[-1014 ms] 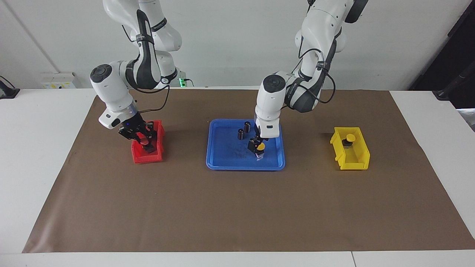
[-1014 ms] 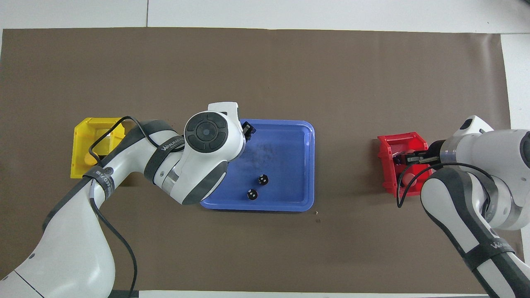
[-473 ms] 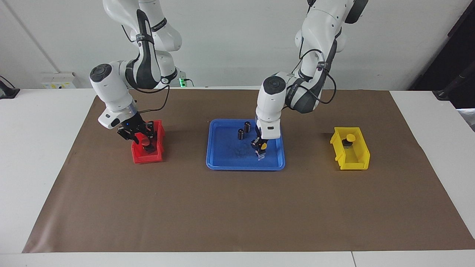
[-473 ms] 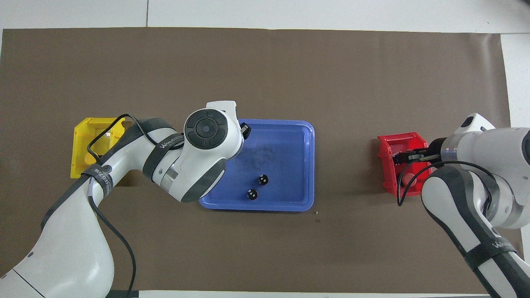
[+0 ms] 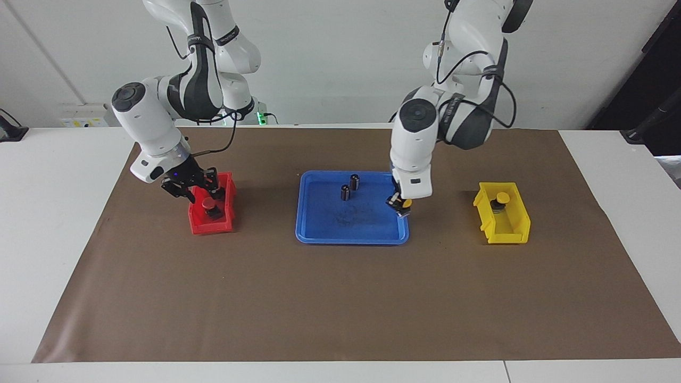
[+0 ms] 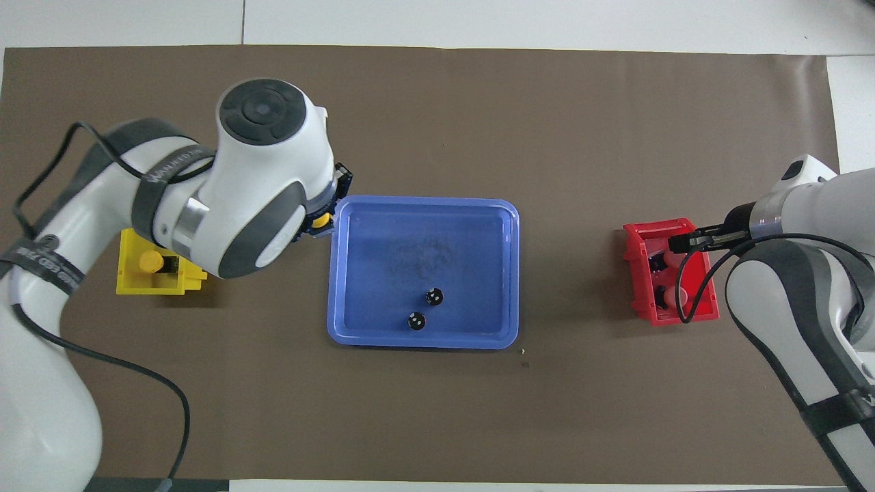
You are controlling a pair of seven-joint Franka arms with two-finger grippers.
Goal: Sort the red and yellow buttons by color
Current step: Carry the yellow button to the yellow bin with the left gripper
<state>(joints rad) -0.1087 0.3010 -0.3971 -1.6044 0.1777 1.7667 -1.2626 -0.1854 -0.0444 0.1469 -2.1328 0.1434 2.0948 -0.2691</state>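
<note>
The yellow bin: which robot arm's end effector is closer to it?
Left. The left end effector holds a yellow button over the blue tray's edge, beside the yellow bin; the right end effector is above the red bin.

White table [image 5: 53,223] under brown mat [image 5: 340,298]. Plain white wall [image 5: 330,53] above. Dark opening [image 5: 649,80] by left arm's end. Wall socket [image 5: 82,115] low on wall.

Tray [image 5: 319,234]: middle of the mat [image 5: 340,298], midway between both end edges.
Capless cylinders [image 5: 350,187]: in the tray, side by side, toward the edge nearest the robots.
Bin at right arm's end [image 5: 198,226]: holds two buttons [image 5: 206,205].
Bin at left arm's end [image 5: 513,231]: holds one button [image 5: 499,201].
Fourth button [image 5: 404,205]: held over the tray's edge facing that bin.
</note>
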